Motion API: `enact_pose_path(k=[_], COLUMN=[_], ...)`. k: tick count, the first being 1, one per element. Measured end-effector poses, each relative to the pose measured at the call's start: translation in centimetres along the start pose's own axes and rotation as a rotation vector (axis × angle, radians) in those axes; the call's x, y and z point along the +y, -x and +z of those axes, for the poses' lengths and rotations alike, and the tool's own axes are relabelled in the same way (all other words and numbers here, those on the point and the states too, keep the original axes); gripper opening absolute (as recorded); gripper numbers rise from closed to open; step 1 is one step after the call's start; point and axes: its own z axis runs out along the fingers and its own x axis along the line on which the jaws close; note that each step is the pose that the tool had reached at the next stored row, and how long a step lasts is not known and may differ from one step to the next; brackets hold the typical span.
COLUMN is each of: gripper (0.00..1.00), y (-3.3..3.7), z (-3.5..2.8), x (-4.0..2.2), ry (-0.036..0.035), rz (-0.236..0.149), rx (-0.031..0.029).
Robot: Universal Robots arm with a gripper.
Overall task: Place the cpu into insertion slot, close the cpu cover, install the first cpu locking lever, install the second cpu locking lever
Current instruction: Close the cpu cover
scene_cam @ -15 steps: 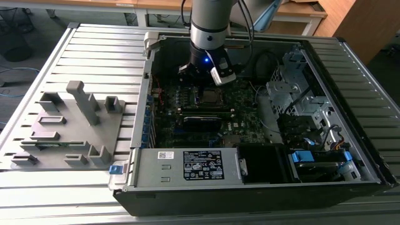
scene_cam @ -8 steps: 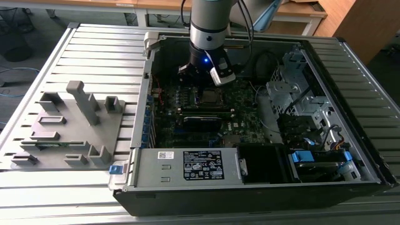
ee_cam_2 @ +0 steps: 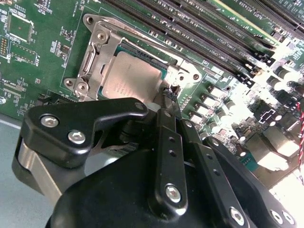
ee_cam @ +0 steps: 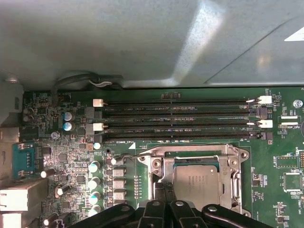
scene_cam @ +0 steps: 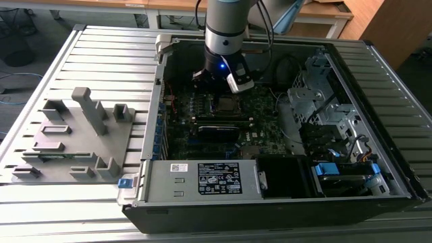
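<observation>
Grey-topped small flat square cpu (ee_cam_2: pixel 128 76): seated in silver-rimmed dark square insertion slot (ee_cam_2: pixel 187 76). We judge thin silver frame cpu cover (ee_cam_2: pixel 97 57) down over it.

Black end effector (ee_cam_2: pixel 168 97): tips drawn together at slot's edge.

Risk: sideways slip scrapes green circuit board (ee_cam_2: pixel 28 71).

Exterior view gives us black computer case (scene_cam: pixel 270 215) and slatted grey worktop (scene_cam: pixel 101 55). Second wrist view gives tip placement.
</observation>
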Motion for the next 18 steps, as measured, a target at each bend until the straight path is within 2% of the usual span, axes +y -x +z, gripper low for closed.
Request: enact_pose_path(k=[18], gripper=[0.11], y=[-0.03], z=[0.26], x=[-0.01], ry=[-0.0003], rz=[0.0], rx=[0.0001])
